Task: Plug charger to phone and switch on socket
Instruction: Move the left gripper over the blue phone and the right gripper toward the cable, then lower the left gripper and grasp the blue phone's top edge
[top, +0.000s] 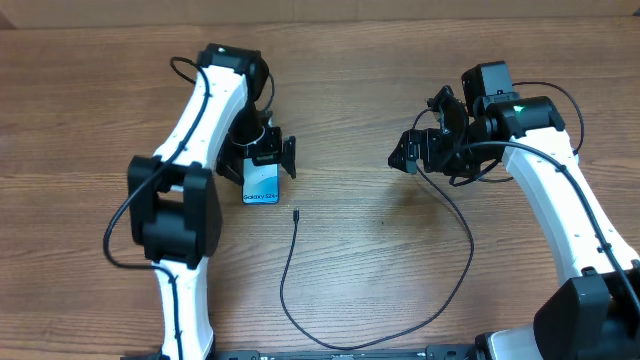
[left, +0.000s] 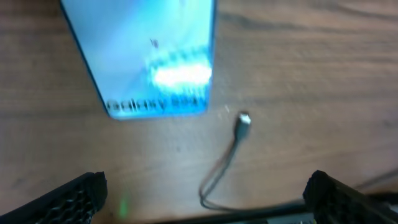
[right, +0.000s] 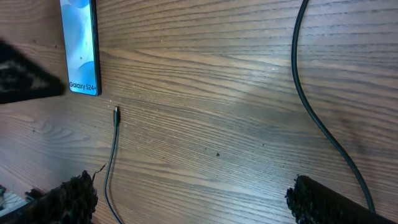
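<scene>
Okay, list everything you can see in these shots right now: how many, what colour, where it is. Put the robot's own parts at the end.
slim smartphone with a light blue screen and black edges: one, blue and black, flat on the table left of centre, far end under the left gripper.
long thin black charger cable: one, black, loops from near the phone toward the near edge and back up toward the right gripper.
small connector tip: one, dark, on the wood by the phone's lettered end, apart from it, unplugged.
brown wooden table: one, brown, under everything.
left arm: one, white and black, left side.
right arm: one, white and black, right side.
left gripper: one, black, open, over the phone.
right gripper: one, black, open, empty.
</scene>
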